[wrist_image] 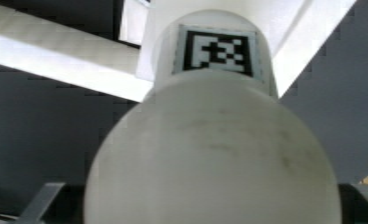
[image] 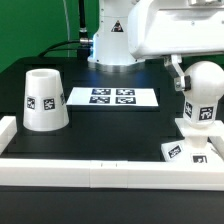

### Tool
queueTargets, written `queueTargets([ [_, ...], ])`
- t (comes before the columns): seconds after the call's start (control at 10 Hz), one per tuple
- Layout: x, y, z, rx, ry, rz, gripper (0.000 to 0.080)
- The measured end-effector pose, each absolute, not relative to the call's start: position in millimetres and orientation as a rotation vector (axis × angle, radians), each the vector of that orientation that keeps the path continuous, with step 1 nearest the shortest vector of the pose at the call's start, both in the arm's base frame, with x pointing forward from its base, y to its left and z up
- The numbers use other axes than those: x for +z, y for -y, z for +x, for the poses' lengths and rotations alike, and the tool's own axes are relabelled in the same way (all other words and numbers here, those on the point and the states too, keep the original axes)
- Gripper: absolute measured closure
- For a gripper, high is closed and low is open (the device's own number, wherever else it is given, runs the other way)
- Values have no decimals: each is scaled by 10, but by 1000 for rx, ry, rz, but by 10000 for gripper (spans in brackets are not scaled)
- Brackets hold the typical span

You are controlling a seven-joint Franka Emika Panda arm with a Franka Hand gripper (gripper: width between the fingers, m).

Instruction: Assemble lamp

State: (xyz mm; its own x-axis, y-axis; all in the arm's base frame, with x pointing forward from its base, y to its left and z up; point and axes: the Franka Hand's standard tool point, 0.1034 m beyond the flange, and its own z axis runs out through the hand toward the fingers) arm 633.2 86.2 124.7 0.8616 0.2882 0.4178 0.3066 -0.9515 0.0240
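The white bulb (image: 203, 97) stands upright on the square base (image: 186, 150) at the exterior view's right, a tag on its side. My gripper (image: 198, 82) straddles the bulb's rounded top. One finger (image: 178, 76) shows beside it; the other is hidden behind it. In the wrist view the bulb (wrist_image: 207, 130) fills the picture. My gripper (wrist_image: 202, 206) has a finger (wrist_image: 44, 201) on each side of the bulb and is closed on it, so it is holding it. The tapered shade (image: 44, 100) stands alone at the exterior view's left, wide end down.
The marker board (image: 112, 97) lies flat between the shade and the bulb. A white rail (image: 100, 176) runs along the front edge and hides part of the base. Another rail piece (image: 6, 130) is at the left. The arm's base (image: 110, 40) stands behind.
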Motion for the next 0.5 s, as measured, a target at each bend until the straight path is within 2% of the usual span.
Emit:
queueTargets([
  [0.1,1247,-862,6332,-660,478,-2989,223],
  [0.2,1246,-863,6332,-660,478,-2989,129],
  [0.4,1260,-870,6327,-656,480,-2989,105],
  [0.5,1324,-884,6330,-658,485,-2988,101],
])
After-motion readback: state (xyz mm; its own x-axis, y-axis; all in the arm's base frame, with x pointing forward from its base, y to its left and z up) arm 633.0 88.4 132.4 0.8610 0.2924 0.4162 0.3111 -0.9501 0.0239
